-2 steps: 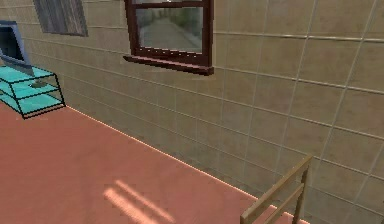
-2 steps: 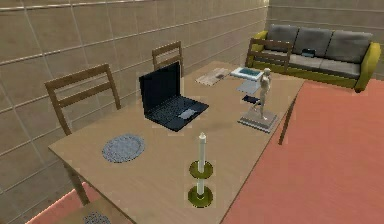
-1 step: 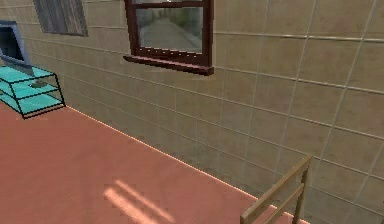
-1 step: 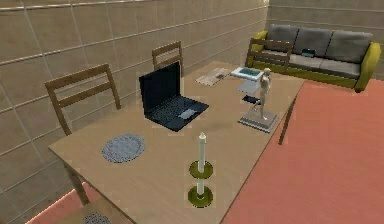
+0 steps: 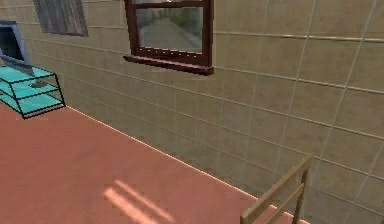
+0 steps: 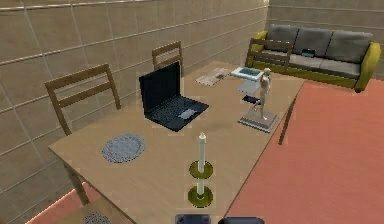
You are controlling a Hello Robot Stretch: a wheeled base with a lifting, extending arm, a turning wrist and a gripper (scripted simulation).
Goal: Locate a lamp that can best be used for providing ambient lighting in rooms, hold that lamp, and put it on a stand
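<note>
A pale, slender upright object on a flat grey base (image 6: 261,103) stands near the right edge of the wooden table (image 6: 150,170); its shape could be a small lamp or a figurine. A white candle in a yellow-green holder (image 6: 201,168) stands at the table's near edge. A teal shelf stand (image 5: 30,88) sits against the wall at the forward view's left. Dark slivers at the arm side view's bottom edge look like the gripper (image 6: 195,219) and the arm's end. Its far end is cut off, so I cannot tell whether it holds anything.
An open black laptop (image 6: 170,97), a round grey mat (image 6: 123,148) and a book (image 6: 246,73) lie on the table. Two wooden chairs (image 6: 84,95) stand behind it. A grey and yellow sofa (image 6: 315,55) is at the back right. A window (image 5: 170,32) is set in the tiled wall.
</note>
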